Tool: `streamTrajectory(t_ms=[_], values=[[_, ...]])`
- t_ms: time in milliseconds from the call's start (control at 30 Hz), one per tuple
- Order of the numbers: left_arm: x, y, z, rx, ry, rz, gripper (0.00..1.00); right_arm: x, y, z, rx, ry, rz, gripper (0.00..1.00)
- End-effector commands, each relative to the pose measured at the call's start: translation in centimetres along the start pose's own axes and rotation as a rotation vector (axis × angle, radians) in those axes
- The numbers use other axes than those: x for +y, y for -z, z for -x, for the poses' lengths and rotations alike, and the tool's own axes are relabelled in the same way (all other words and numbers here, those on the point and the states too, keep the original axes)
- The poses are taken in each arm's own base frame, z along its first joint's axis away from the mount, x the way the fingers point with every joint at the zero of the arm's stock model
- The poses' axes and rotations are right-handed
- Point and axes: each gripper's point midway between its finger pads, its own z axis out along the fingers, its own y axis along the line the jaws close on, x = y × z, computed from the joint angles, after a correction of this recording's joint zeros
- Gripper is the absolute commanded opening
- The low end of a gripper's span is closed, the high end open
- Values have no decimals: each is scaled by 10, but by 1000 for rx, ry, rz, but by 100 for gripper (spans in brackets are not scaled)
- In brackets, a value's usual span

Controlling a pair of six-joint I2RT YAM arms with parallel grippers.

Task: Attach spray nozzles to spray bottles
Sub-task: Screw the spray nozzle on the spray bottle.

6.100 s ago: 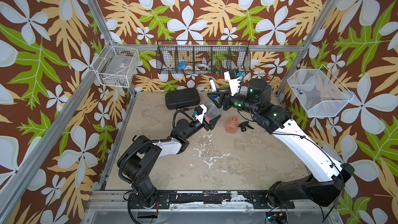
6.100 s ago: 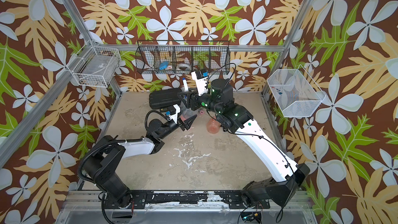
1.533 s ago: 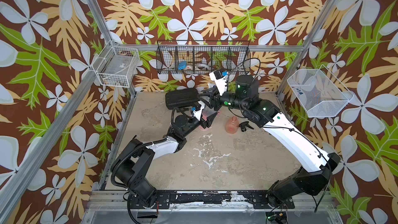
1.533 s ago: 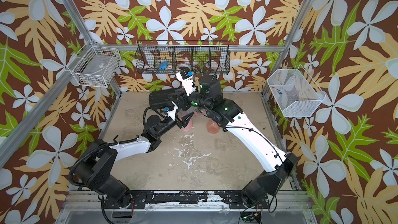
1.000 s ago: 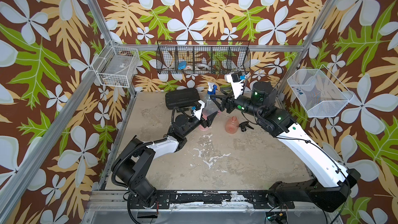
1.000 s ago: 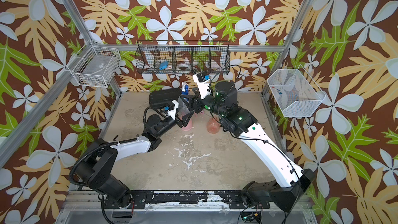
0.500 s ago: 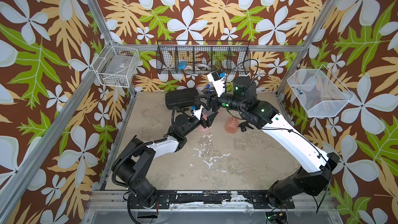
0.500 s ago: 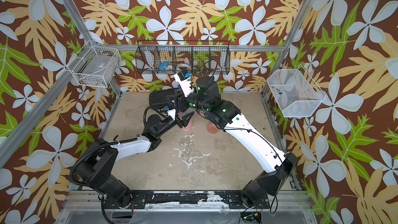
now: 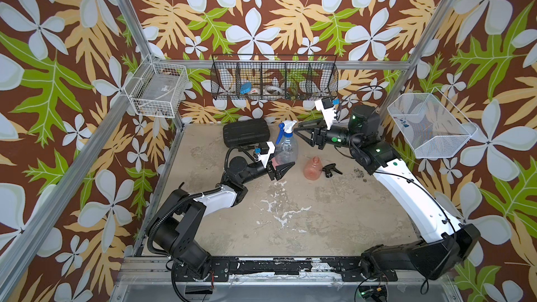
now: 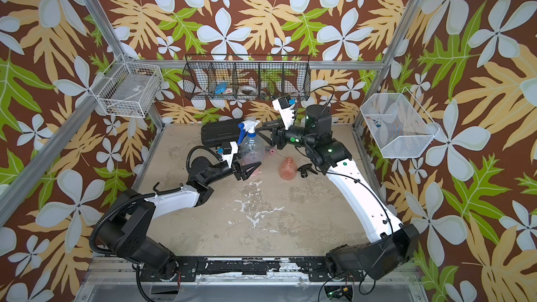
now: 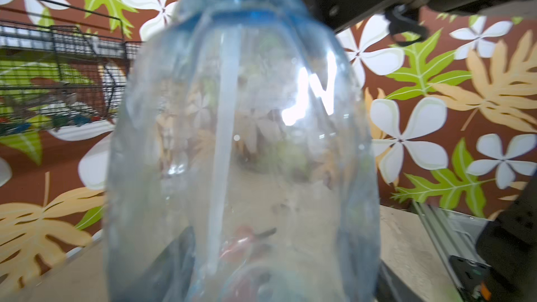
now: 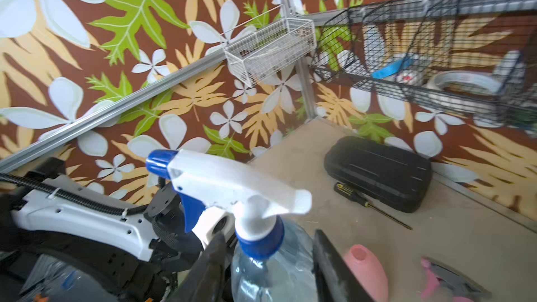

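counter (image 9: 290, 216): a worn beige surface is filling the lower middle of both top views, and both arms are reaching in from the bottom edge.
left pincer (image 9: 283, 168): just left of centre in both top views, it is pinching the base of the clear bottle and holding it upright.
clear bottle (image 9: 286, 149): it is standing at centre in both top views. In the left wrist view it is filling the frame, with a dip tube hanging down inside it.
white-and-blue nozzle (image 9: 286, 127): it is sitting on the clear bottle's neck, its blue collar covering the mouth. I cannot tell how tightly it is seated.
orange-red bottle (image 9: 313, 168): it is standing uncapped right of centre, apart from both pincers.
black nozzle (image 9: 331, 169): it is lying just beside the orange-red bottle, on its right.
right pincer (image 9: 295, 131): it is reaching in from the right at nozzle height. Its fingers (image 12: 209, 271) are standing open just right of the clear bottle's nozzle and neck.
pink bottle (image 12: 366, 268): it is resting uncapped at the lower right of the right wrist view.
grey-and-pink nozzle (image 12: 444, 281): it is lying loose beside the pink bottle.
screwdriver (image 12: 363, 201): it is lying in front of the black case (image 9: 245, 132).
black wire basket (image 9: 274, 76): it is hanging on the back wall, at upper centre.
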Motion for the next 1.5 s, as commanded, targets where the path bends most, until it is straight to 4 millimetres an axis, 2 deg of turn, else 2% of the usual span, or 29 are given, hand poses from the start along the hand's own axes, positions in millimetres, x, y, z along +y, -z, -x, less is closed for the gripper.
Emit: streamTrajectory(t_ms=[0,133,267,467,767,900,1000,1267,1367,1467], values=[[-31,2,22,-51,17,-186,50,24,0,6,-2,58,146,57],[-41,7,35,-94,61,-260,49,32,-6,-2,25,61,205,57],[-48,8,43,-118,106,-332,46,42,-17,-10,59,90,210,50],[-50,7,36,-98,148,-374,46,41,-21,-9,70,94,206,47],[-47,7,33,-82,170,-379,45,49,-20,-5,61,90,244,40],[-43,6,32,-89,166,-365,45,54,-19,-5,57,89,259,31],[-37,4,31,-93,157,-331,44,54,-19,-7,61,87,258,19],[-13,0,29,-83,71,-160,44,48,-24,-17,85,74,223,0],[0,-1,34,-92,28,-74,44,44,-31,-24,99,64,196,0],[13,-1,40,-98,-9,12,45,33,-37,-29,104,37,129,0]])
